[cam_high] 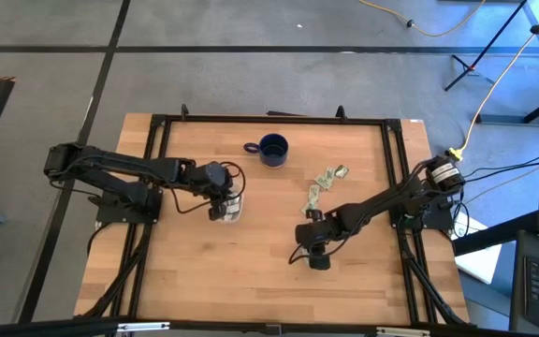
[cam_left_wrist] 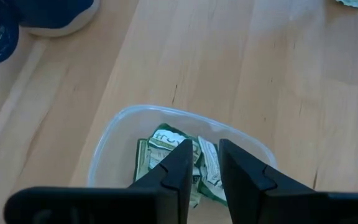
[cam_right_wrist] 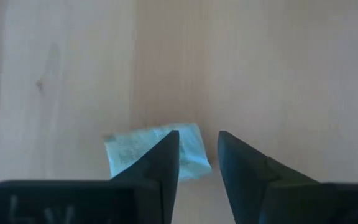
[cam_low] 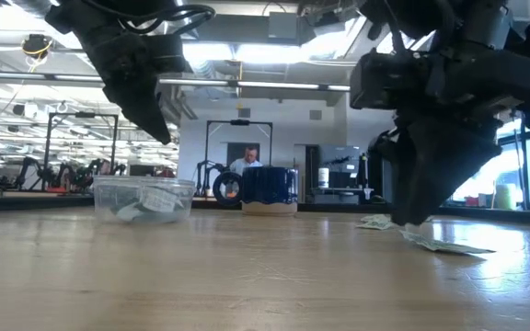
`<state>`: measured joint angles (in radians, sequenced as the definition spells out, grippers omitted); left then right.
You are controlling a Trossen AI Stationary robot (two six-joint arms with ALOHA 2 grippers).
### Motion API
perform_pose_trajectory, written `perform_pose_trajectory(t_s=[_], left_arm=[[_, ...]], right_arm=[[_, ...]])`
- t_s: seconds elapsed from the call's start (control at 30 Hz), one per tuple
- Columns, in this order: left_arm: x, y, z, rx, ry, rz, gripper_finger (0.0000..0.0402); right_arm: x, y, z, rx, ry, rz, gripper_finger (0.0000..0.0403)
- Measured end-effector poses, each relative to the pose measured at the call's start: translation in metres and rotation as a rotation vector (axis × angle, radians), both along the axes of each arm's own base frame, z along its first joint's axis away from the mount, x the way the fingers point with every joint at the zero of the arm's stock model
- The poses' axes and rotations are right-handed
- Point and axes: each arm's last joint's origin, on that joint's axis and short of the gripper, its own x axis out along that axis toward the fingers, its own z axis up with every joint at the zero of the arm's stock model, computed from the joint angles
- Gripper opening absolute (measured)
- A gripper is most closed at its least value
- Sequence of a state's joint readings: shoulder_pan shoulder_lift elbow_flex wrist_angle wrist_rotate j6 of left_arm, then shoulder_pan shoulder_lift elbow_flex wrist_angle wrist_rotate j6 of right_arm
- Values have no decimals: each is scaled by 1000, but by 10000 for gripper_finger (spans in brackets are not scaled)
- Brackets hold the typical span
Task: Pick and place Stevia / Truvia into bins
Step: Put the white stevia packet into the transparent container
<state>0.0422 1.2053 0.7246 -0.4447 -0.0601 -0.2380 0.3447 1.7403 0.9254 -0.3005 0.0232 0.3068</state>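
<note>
The clear tub point(cam_high: 235, 208) stands on the table's left half and holds several pale green and white sachets point(cam_left_wrist: 166, 146). My left gripper point(cam_left_wrist: 205, 152) hangs open just above the tub point(cam_low: 143, 199), which it does not touch. My right gripper point(cam_right_wrist: 197, 140) is open and points down, low over the table point(cam_low: 410, 219), right of centre point(cam_high: 314, 248). One sachet point(cam_right_wrist: 148, 152) lies flat on the wood beneath it, partly under one finger point(cam_right_wrist: 169, 149). More sachets point(cam_high: 330, 175) lie loose toward the far right, and a few point(cam_high: 313, 197) lie nearer the gripper. My right gripper comes at the sachet from above, pointing down. One finger stands over the sachet's edge point(cam_right_wrist: 188, 146) and the other over bare wood. I cannot tell whether the fingers touch it. The sachet lies flat on the table.
A dark blue mug point(cam_high: 272, 148) stands near the table's far edge, at centre point(cam_low: 267, 187). A black frame point(cam_high: 157, 126) runs around the tabletop. Bare wood point(cam_high: 251, 271) fills the near half. A person point(cam_low: 245, 161) sits in the room beyond.
</note>
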Motion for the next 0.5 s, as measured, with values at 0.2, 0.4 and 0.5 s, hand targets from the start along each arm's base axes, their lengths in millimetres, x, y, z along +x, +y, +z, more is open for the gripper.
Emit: perform_pose_trajectory(t_s=[0.2,0.4,0.5], left_arm=[[0,0,0,17,0,-23,75],[0,0,0,23,3,-31,72],[0,0,0,26,3,-33,74]], right_arm=[[2,1,-13,-2,45,4,114],[2,1,-19,4,75,8,96],[2,1,-19,3,75,9,72]])
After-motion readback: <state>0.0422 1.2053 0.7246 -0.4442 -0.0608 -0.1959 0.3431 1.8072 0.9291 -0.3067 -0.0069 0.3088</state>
